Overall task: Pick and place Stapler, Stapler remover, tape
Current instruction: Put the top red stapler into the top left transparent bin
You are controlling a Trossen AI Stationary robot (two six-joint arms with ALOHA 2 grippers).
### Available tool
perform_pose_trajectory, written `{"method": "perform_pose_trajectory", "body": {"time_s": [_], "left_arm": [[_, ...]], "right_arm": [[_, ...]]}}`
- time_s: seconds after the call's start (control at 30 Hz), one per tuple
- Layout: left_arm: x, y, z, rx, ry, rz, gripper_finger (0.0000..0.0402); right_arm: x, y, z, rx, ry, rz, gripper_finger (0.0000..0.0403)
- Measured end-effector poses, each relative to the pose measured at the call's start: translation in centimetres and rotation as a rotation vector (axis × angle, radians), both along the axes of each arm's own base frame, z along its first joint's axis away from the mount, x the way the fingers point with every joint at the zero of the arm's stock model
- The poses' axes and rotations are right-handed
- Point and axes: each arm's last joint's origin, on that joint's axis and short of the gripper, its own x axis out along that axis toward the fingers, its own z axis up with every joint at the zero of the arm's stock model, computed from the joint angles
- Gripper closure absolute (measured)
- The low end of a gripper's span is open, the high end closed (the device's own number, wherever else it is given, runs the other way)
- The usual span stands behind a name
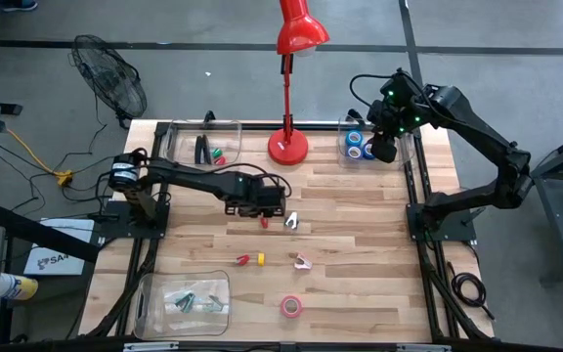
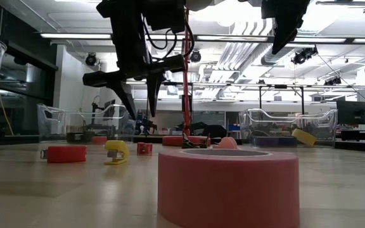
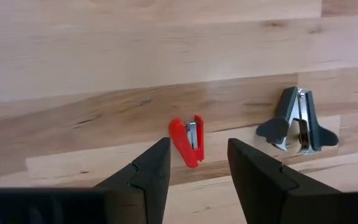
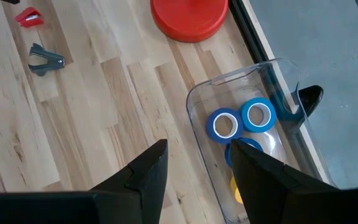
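My left gripper (image 3: 197,148) is open and points down above the table's middle (image 1: 264,208). It hovers over a small red piece with a metal insert (image 3: 188,141), which lies flat on the wood and shows between the fingertips. A grey staple remover (image 3: 297,121) lies just to the right of it (image 1: 291,222). A pink staple remover (image 1: 303,261) and a pink tape roll (image 1: 290,306) lie nearer the front edge. The black stapler (image 1: 201,149) lies in the far-left clear bin. My right gripper (image 4: 197,152) is open above the far-right bin, which holds blue tape rolls (image 4: 222,124).
A red lamp stands with its round base (image 1: 287,147) at the far edge between the two far bins. A red piece and a yellow piece (image 1: 250,259) lie left of the pink remover. A clear bin (image 1: 145,293) with green items sits at the near-left corner.
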Motion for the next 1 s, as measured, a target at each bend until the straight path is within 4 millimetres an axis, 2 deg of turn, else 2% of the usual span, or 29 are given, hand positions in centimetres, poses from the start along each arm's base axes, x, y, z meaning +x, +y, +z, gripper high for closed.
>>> {"method": "perform_pose_trajectory", "body": {"time_s": [0.33, 0.6, 0.7, 0.9, 1.0], "left_arm": [[1.1, -0.2, -1.8, -0.069, 0.002, -0.032, 0.0245], [1.3, -0.2, -1.9, -0.059, -0.012, -0.051, 0.0243], [1.3, -0.2, -1.9, -0.058, -0.006, -0.056, 0.0225], [1.3, 0.0, -1.9, -0.082, -0.007, -0.055, 0.0157], [1.3, 0.0, -2.0, -0.106, -0.005, -0.052, 0.014]], "right_arm": [[0.0, 0.0, 0.0, -0.001, 0.0, -0.001, 0.0238], [0.0, 0.0, 0.0, -0.001, 0.001, -0.004, 0.0238], [0.0, 0.0, 0.0, -0.001, 0.001, -0.005, 0.0238], [0.0, 0.0, 0.0, -0.001, 0.001, -0.004, 0.0238], [0.0, 0.0, 0.0, -0.001, 0.001, -0.003, 0.0238]]}}
